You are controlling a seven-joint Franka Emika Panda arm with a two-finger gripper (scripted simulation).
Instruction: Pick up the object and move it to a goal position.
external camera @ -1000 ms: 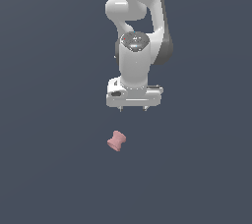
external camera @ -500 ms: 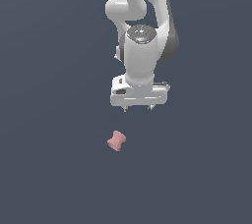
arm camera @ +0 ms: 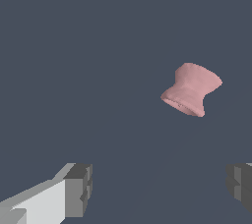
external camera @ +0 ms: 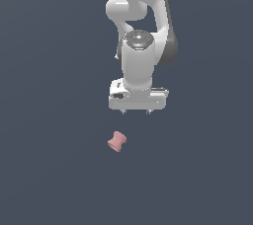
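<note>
The object [external camera: 117, 141] is a small pink spool with a narrow waist, lying on the dark grey floor. In the exterior view my white gripper [external camera: 136, 112] hangs above and slightly to the right of it, not touching. The wrist view shows the object [arm camera: 191, 89] ahead of the fingers, outside the gap. The two fingertips [arm camera: 78, 189] stand far apart with only floor between them, so the gripper [arm camera: 160, 186] is open and holds nothing.
A plain dark grey surface [external camera: 49, 120] fills both views. The white arm [external camera: 141, 17] rises behind the gripper.
The gripper has shifted a little toward the exterior view's right and lower, closer to the floor. The pink object has stayed in place.
</note>
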